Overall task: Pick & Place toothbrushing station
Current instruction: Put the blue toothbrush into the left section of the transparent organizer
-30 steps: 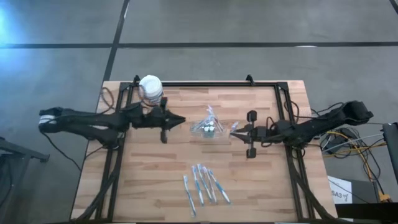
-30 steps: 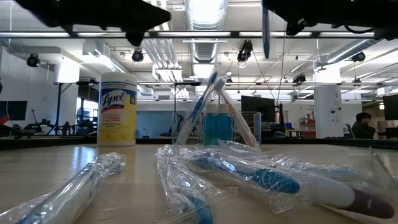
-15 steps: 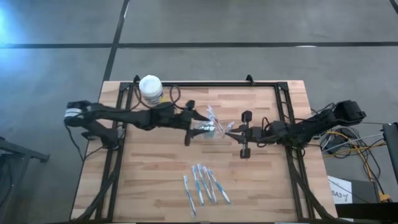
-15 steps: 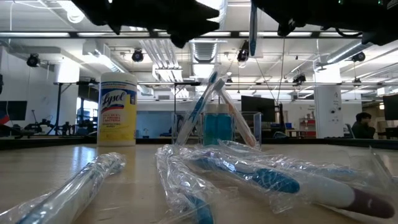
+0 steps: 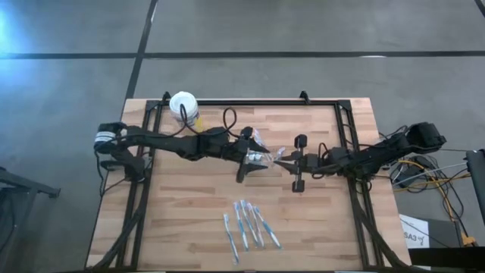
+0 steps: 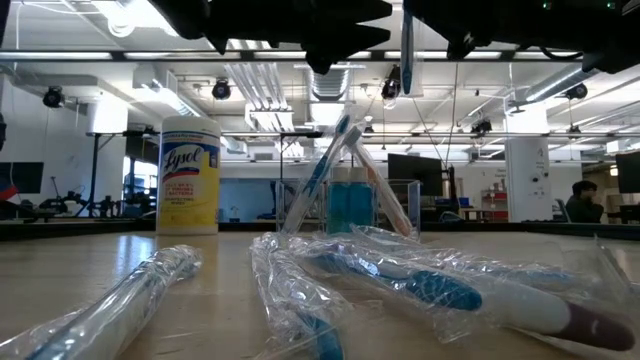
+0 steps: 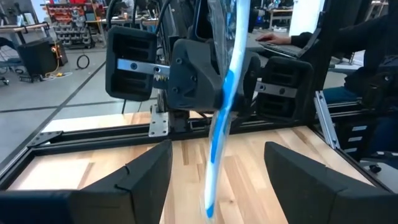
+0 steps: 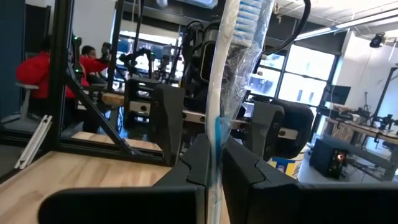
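My right gripper (image 5: 281, 158) is shut on a blue-and-white toothbrush in a clear wrapper (image 7: 225, 93), held upright above the table's middle. My left gripper (image 7: 217, 150) is open and level. Its two fingers stand on either side of that toothbrush without touching it. Below them the clear holder (image 6: 350, 205) stands on the table with toothbrushes leaning in it. In the high view my left gripper (image 5: 255, 155) hides most of the holder. Several wrapped toothbrushes (image 5: 247, 224) lie near the table's near edge. My right gripper pinches the wrapped toothbrush's handle (image 8: 214, 134) between its two fingers, about midway along it. The fingers come level from the table's right side and lie across the toothbrush. It stands upright with the bristle head up, and its lower end (image 6: 405, 85) hangs clear of the table.
A yellow canister with a white lid (image 5: 184, 106) stands at the table's far left. A black frame (image 5: 250, 101) runs along the far edge and both sides. The loose wrapped toothbrushes (image 6: 420, 280) fill the near middle. People sit in the room beyond the table.
My left gripper has travelled toward the table's right edge, to the toothbrush held by my right gripper, and has opened on the way. It now stands over the holder. The toothbrush stays upright in my right gripper.
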`<state>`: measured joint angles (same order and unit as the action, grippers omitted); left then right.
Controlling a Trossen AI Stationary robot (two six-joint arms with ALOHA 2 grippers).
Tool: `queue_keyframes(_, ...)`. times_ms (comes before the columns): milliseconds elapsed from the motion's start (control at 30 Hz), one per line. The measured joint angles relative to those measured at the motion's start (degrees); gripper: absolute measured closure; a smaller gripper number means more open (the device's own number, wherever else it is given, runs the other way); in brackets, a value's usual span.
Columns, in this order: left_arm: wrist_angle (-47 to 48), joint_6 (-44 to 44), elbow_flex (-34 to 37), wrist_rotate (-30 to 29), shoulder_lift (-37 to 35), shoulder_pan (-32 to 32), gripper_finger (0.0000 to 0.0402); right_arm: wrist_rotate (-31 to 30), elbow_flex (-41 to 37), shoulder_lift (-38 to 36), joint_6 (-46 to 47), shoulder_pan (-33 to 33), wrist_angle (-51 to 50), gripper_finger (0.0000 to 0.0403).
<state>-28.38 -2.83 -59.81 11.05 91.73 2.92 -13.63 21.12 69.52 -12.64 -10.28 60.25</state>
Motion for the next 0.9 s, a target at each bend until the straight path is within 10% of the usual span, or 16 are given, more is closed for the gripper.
queue_keyframes(900, 0.46, 2.38, -6.35, 0.42, 6.12, -0.63, 0.0142, -1.51, 0.13, 0.02, 1.97, 0.55, 1.67, 0.0387)
